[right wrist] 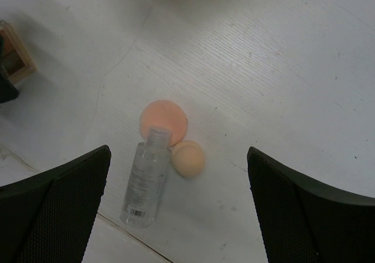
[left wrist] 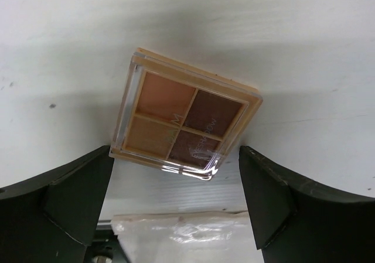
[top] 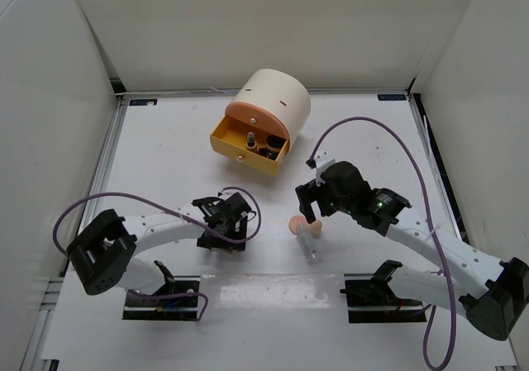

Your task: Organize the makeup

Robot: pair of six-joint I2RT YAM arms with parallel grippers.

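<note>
The left gripper (left wrist: 176, 181) hung with its jaws spread wide and nothing in them, directly above a four-pan eyeshadow palette (left wrist: 186, 122) lying flat on the white table (top: 165, 140). The right gripper (right wrist: 179, 157) was likewise spread and empty, above a clear bottle (right wrist: 143, 181), a flat round peach sponge (right wrist: 164, 121) and a small egg-shaped sponge (right wrist: 187, 159).

The palette was nearly square, with no clear long axis. It sat skewed to the jaws, one corner pointing toward the gap between them. Closing on it like that could likely catch corners instead of flat sides and spin it out. It also lay low and thin, so the fingers might scrape the table or slip off its clear lid.

The bottle lay on its side. Its long axis ran from the cap, which touched the round sponge and pointed away toward the cream drawer box (top: 277, 98), down to its base, nearer the arms. Being round, it might roll under a glancing touch. The small sponge rested against its neck and could be pinched along with it.
</note>
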